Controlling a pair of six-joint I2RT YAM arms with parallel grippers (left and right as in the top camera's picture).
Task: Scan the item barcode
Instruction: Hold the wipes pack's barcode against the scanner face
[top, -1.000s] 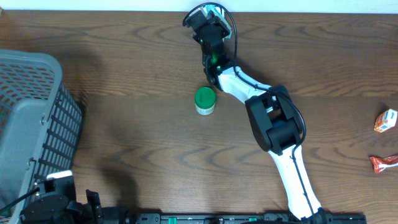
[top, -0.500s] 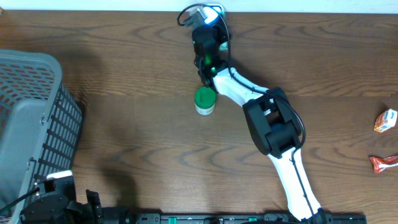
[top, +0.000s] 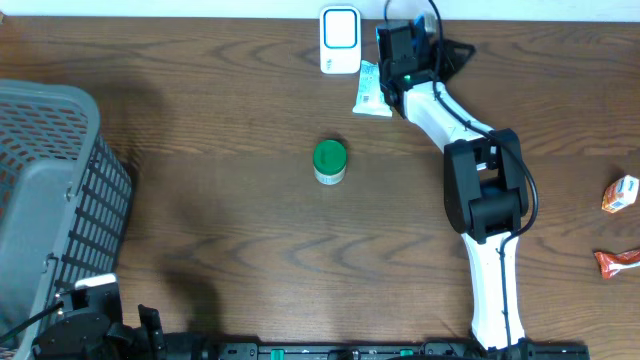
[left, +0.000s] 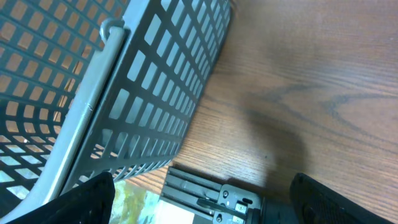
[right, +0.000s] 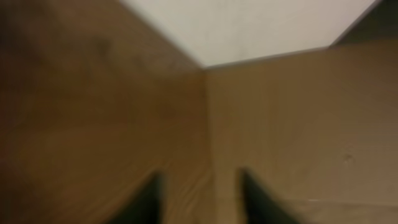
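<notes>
One grey basket (top: 95, 215) | contents unclear | green-lidded jar (top: 329, 161) upright, apart

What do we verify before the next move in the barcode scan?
1. Right gripper empty: ok, fingers apart, nothing between.
2. Pale blue-and-white flat packet on the wooden table: ok, beside the white rectangular scanner.
3. Packet barcode facing scanner: cannot tell.
4. Green-lidded round jar upright, unobstructed: ok.
5. Left gripper open and empty: ok, near the grey plastic mesh basket.
</notes>
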